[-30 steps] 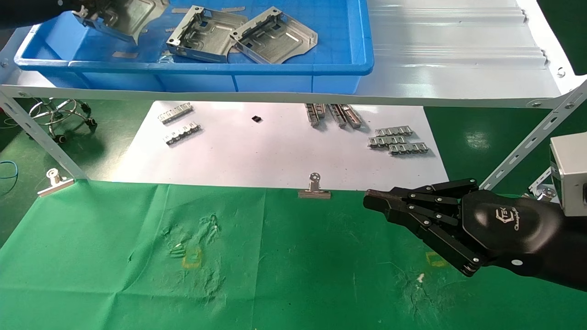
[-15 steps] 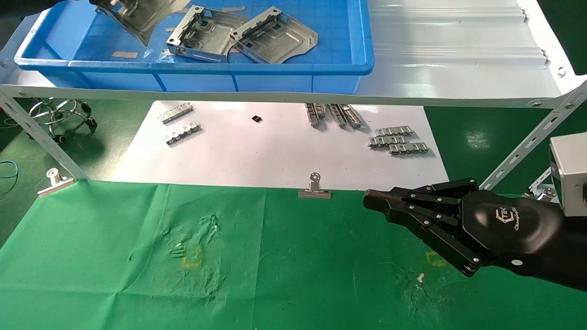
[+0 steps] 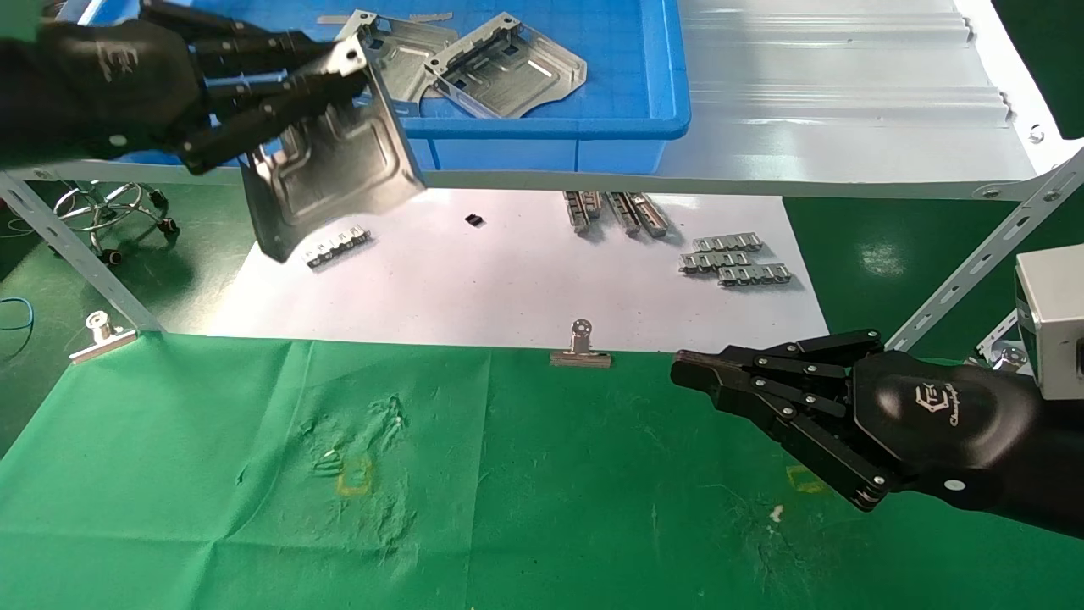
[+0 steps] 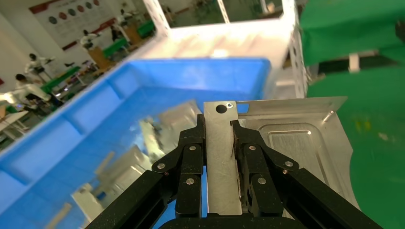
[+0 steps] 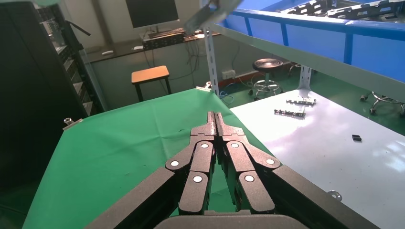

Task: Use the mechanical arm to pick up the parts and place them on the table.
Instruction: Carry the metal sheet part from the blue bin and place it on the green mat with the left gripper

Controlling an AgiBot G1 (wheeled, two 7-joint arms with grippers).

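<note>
Left gripper [image 3: 279,93] upper left, black jointed fingers [image 4: 191,157] clamped on embossed silver sheet-metal part [image 3: 334,174]; right gripper [image 3: 703,373] closed empty, lower right.

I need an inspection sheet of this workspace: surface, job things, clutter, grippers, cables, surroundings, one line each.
Surface: green table, wrinkled, small yellow marks; no part on it yet.
Job things: one part held in the air by the shelf's front edge; two parts lie in the blue bin on the shelf.
Clutter: white sheet with ribbed strips; binder clips at the cloth's edge.
Grippers: left gripper shut on the part; right gripper shut, empty, over the table's right side.
Cables: blue loop on the floor at far left.
Surroundings: stool base under the shelf.
</note>
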